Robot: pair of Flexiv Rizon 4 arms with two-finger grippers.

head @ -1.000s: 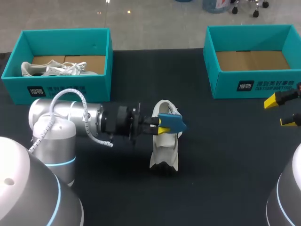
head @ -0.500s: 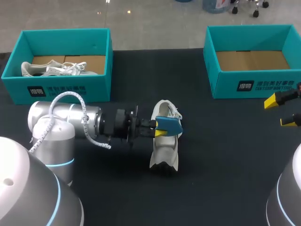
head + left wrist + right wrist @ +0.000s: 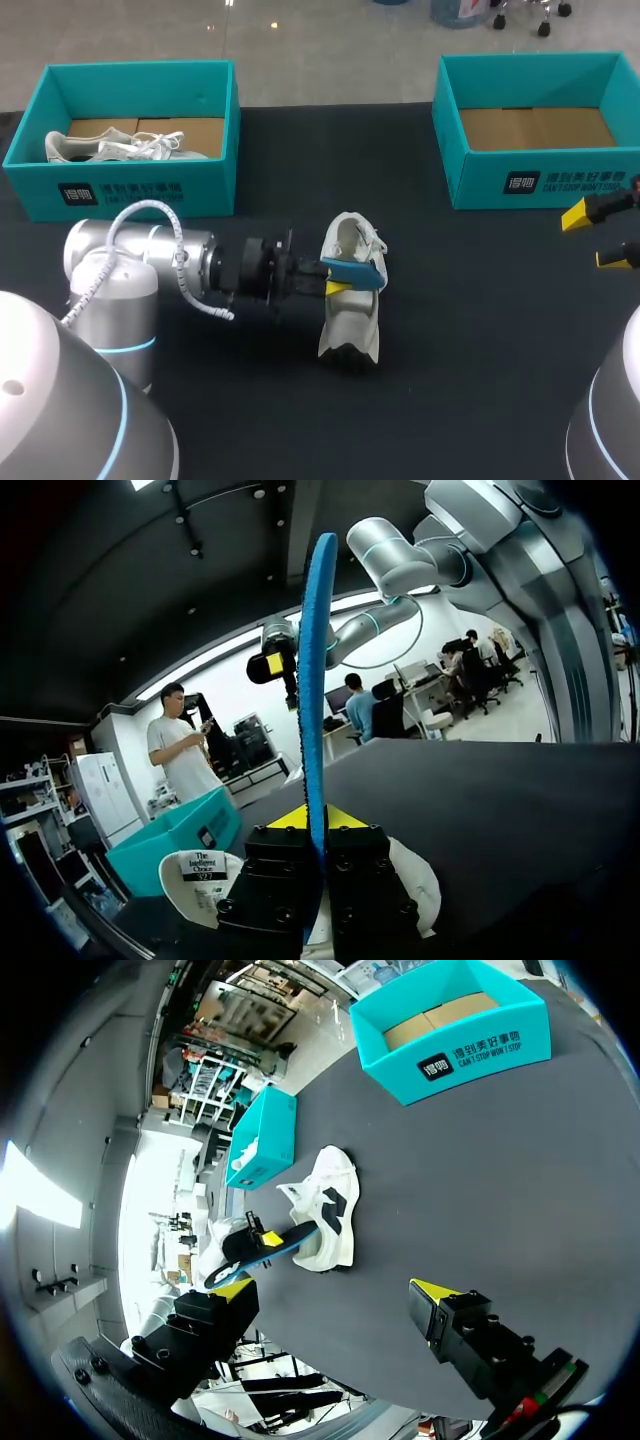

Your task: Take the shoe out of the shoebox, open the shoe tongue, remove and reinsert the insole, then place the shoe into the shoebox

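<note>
A white shoe [image 3: 349, 310] lies on the black table's middle, opening toward the near side. My left gripper [image 3: 333, 279] comes in from the left and is shut on a blue insole [image 3: 356, 272], held just over the shoe's opening. In the left wrist view the insole [image 3: 316, 670] stands edge-on between the yellow tips [image 3: 305, 818], with the shoe [image 3: 412, 878] under them. My right gripper [image 3: 597, 237] hangs open at the table's right edge, far from the shoe [image 3: 331, 1208]; its fingers [image 3: 233, 1289] hold nothing.
A teal shoebox [image 3: 220, 150] at the back left holds another white shoe [image 3: 110, 148]. A second teal shoebox [image 3: 452, 150] at the back right shows only its cardboard floor. Open black table lies between the shoe and my right gripper.
My left arm has drawn back a little to the left, and the blue insole has come down and left, closer to the shoe's opening. The right arm has not moved.
</note>
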